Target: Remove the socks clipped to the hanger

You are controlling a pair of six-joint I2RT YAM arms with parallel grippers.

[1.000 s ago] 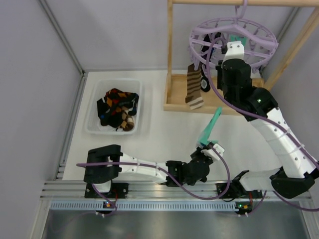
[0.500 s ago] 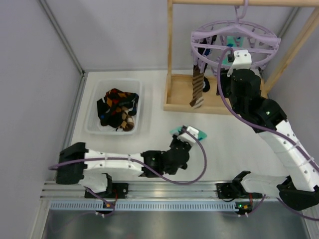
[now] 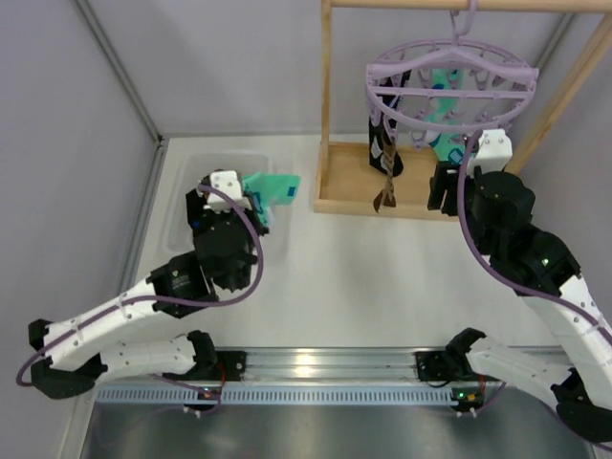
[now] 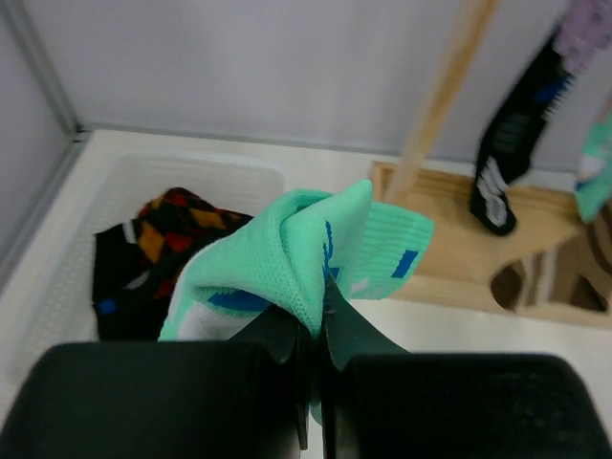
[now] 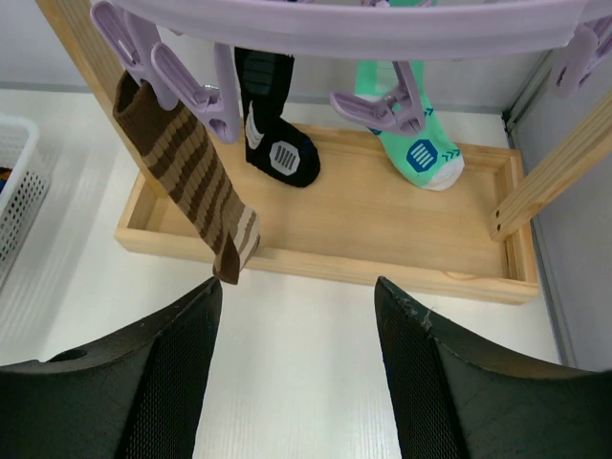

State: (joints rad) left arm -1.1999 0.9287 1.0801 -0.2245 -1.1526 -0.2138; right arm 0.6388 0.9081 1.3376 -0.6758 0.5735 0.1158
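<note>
My left gripper (image 3: 256, 203) is shut on a mint-green sock (image 3: 272, 187) and holds it above the right edge of the white bin (image 3: 182, 177). In the left wrist view the sock (image 4: 296, 244) bunches up from the closed gripper (image 4: 320, 298). The pale-purple hanger (image 3: 449, 75) hangs from the wooden rack. A brown striped sock (image 5: 191, 182), a black sock (image 5: 273, 143) and a mint-green sock (image 5: 416, 148) stay clipped to it. My right gripper (image 5: 296, 287) is open and empty, below and in front of the hanger (image 5: 363, 14).
The bin (image 4: 57, 277) holds black and orange argyle socks (image 4: 167, 215). The wooden rack's tray base (image 5: 382, 229) sits under the hanger, with an upright post (image 3: 326, 96) on its left. Grey walls close in at left and right.
My left arm swung from the table's front middle to the left, over the bin, carrying the mint-green sock. My right gripper drew back and down from the hanger ring.
</note>
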